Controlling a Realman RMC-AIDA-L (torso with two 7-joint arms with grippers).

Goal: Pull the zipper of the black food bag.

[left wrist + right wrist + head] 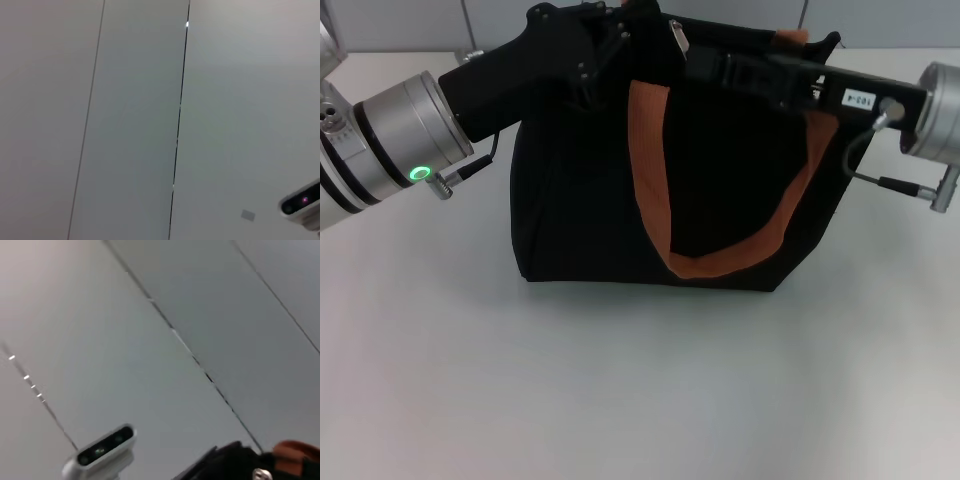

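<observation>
Head view: the black food bag (pixel 720 190), boxy soft fabric with orange-brown webbing straps (pixel 653 180), stands upright on the pale tabletop (pixel 620 380). A small silver zipper (pixel 678 36) pull shows at its top edge, between the arms. The left end effector (pixel 610 45) reaches in over the top left corner, the right end effector (pixel 720 68) lies level across the top right. Whether either is open or closed cannot be told
</observation>
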